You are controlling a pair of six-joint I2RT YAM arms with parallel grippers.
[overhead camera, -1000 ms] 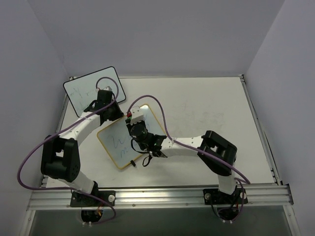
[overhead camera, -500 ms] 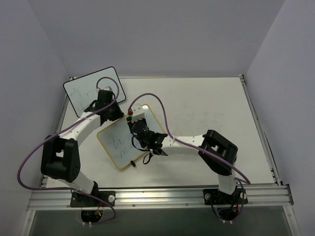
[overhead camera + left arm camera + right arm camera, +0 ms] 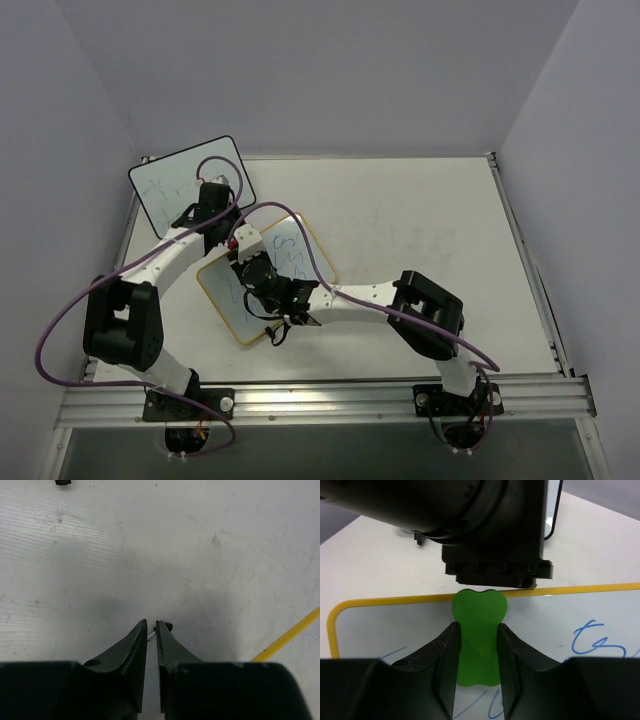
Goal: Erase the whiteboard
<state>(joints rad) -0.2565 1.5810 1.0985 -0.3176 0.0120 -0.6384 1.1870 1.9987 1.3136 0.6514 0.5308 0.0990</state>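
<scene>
The yellow-framed whiteboard (image 3: 262, 290) lies tilted on the table, with blue scribbles (image 3: 290, 246) on it; it also shows in the right wrist view (image 3: 550, 625). My right gripper (image 3: 246, 252) (image 3: 477, 627) is shut on a green eraser (image 3: 479, 630), which is held above the board near its far yellow edge (image 3: 395, 601). My left gripper (image 3: 220, 222) (image 3: 151, 624) is shut, its tips above the table just beyond that edge (image 3: 290, 639). A small black bit at its tips is unclear. Its body (image 3: 495, 530) looms right behind the eraser.
The black-framed whiteboard (image 3: 185, 180) leans at the back left, its corner showing in the right wrist view (image 3: 553, 510). A black clip foot (image 3: 270, 333) sticks out of the yellow board's near edge. Walls close in the table (image 3: 430, 220) on three sides.
My right gripper has carried the eraser leftward above the board, towards the left gripper. Blue scribbles on the board's right part now show. The left arm has held still.
</scene>
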